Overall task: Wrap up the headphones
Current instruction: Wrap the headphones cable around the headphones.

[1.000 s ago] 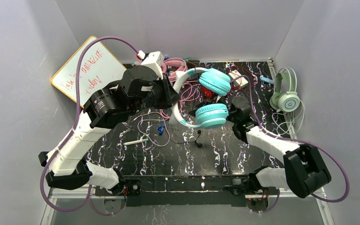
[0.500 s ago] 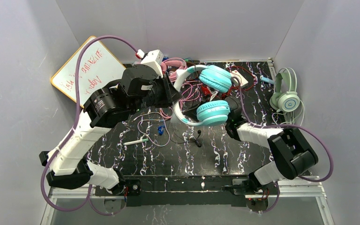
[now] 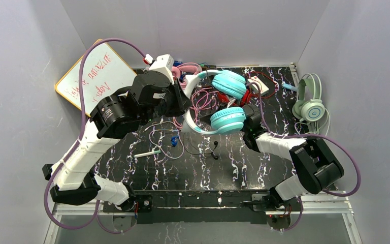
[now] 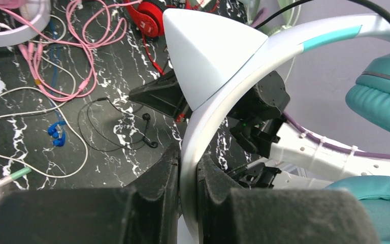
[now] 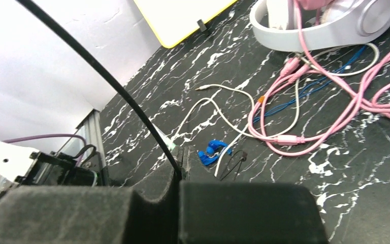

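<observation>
The teal headphones [image 3: 227,120] with a white cat-ear headband [image 4: 223,96] hang above the black marbled table. My left gripper [image 4: 188,158] is shut on the headband, one finger on each side of it. In the top view the left gripper [image 3: 183,105] sits at the headband's left curve. My right gripper [image 5: 179,165] is shut on a thin black cord [image 5: 106,76] that runs up and to the left. From above, the right gripper [image 3: 247,121] reaches under the lower teal cup. Pink-and-white headphones [image 3: 188,68], red headphones [image 3: 224,99] and mint green headphones [image 3: 310,104] lie at the back and right.
A whiteboard [image 3: 99,76] leans at the back left. Loose pink cords [image 5: 335,112], white cords, blue earbuds [image 3: 173,141], a pen [image 3: 147,153] and a black earbud cable [image 3: 215,150] lie on the table.
My right gripper has shut on the black cord, its elbow folding in. The teal headphones have shifted slightly left in the left gripper.
</observation>
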You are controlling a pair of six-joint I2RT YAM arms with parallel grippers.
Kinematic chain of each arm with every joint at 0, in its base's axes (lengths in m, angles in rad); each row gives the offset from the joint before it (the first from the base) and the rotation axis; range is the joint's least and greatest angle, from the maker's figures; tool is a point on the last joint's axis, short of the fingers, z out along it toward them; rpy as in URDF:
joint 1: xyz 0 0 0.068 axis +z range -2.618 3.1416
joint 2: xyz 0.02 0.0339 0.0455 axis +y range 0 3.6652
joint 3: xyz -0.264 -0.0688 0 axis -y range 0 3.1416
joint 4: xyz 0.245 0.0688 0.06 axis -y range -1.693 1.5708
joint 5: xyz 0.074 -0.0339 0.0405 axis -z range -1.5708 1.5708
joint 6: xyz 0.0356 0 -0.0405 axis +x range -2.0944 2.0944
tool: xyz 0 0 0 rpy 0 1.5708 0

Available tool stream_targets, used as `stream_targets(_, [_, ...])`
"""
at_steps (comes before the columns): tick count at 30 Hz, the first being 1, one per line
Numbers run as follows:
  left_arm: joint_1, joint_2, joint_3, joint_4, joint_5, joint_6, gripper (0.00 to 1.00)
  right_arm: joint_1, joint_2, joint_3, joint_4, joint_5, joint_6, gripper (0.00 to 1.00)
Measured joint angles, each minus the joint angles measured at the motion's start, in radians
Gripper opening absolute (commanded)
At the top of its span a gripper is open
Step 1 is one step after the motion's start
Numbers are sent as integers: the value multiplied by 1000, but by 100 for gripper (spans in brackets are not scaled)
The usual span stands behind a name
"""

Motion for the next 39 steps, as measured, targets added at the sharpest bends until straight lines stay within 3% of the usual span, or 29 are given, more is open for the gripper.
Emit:
stream_targets(8, [0, -11, -25, -3, -161, -3, 0, 51, -54, -80, 6, -78, 86, 1])
stream_targets(17, [0, -12, -8, -35, -423, 38, 0, 232, -280, -130, -9, -91, 124, 14])
stream_targets(24, [0, -12, -8, 3, -564, 124, 0, 305, -301, -129, 38, -90, 189, 22])
stream_targets(39, [0, -9, -158, 185, -821, 351, 0, 361, -303, 44, 23, -106, 317, 20])
